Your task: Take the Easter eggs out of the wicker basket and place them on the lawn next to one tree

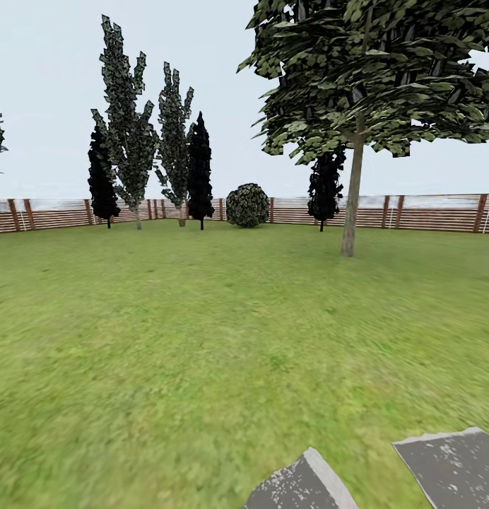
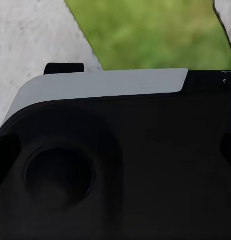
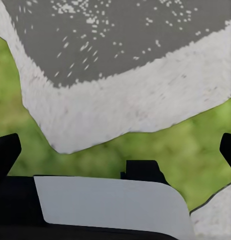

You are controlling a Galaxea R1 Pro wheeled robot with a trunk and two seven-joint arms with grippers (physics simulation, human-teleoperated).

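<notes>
While neither pincer's state can be told, the tree (image 1: 352, 198) stands far across the lawn (image 1: 202, 339)

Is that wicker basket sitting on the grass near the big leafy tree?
No, the lawn around the tree lies bare in the head view.

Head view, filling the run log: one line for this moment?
phase: in transit | ahead: tree on lawn, fence behind | basket, eggs: unseen | end effectors: state unclear

Open lawn (image 1: 202, 339) ahead — tree (image 1: 351, 212) far right.
</notes>
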